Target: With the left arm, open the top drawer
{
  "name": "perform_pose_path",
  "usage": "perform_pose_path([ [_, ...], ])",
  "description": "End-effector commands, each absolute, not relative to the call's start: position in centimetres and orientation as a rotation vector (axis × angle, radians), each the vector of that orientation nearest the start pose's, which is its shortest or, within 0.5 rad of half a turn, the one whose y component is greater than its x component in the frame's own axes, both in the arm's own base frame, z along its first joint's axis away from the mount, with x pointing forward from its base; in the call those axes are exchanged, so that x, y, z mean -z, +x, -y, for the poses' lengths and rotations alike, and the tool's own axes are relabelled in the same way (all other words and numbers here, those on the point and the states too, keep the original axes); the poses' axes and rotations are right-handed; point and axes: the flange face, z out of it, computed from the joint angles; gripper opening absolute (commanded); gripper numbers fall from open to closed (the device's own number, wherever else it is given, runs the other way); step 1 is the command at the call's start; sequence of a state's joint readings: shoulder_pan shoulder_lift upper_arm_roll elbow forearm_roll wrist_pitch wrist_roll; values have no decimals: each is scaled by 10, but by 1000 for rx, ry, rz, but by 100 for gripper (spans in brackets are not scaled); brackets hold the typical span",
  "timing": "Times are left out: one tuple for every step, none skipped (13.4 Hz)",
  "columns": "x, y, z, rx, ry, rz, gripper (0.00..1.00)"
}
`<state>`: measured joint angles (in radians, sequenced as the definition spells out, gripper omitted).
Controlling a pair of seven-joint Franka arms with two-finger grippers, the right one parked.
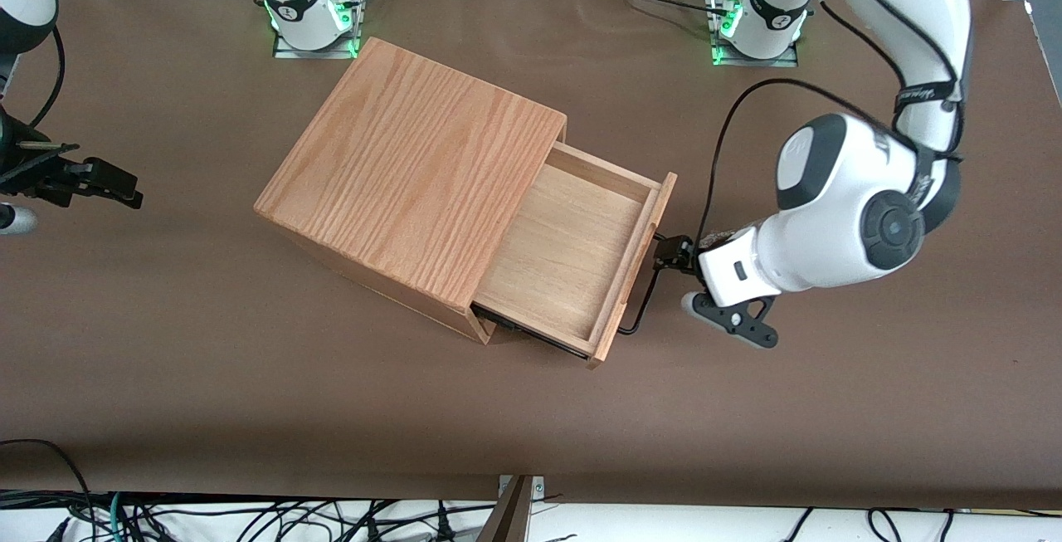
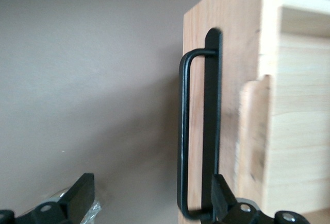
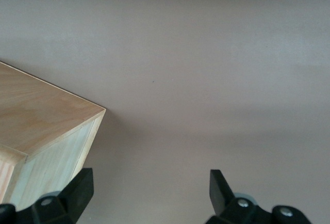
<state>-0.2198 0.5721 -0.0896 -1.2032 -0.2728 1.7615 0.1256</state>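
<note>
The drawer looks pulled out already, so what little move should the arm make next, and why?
Probably back straight away from the drawer front. The top drawer is well out of the box, and the gripper is open, one finger by the handle, gripping nothing.

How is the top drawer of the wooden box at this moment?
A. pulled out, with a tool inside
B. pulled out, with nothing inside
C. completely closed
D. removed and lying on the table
B: the drawer sticks out of the box showing a bare pale floor, the open claw at its handle.
</note>
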Motion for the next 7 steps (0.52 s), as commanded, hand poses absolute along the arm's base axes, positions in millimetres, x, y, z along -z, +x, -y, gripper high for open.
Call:
perform_pose_path([
  [-521,663,192,-41,-3330,-626,100],
  [-539,656,180,-28,-3303,-613,100],
  [-551,651,166,-34,-3257,-597,100],
  [-561,646,150,-54,-3207,-574,100],
  [-570,637,141,-101,-3181,-560,100],
  [-577,629,130,-145,-3157,-534,100],
  [-583,622,122,-173,-3111,-493,100],
])
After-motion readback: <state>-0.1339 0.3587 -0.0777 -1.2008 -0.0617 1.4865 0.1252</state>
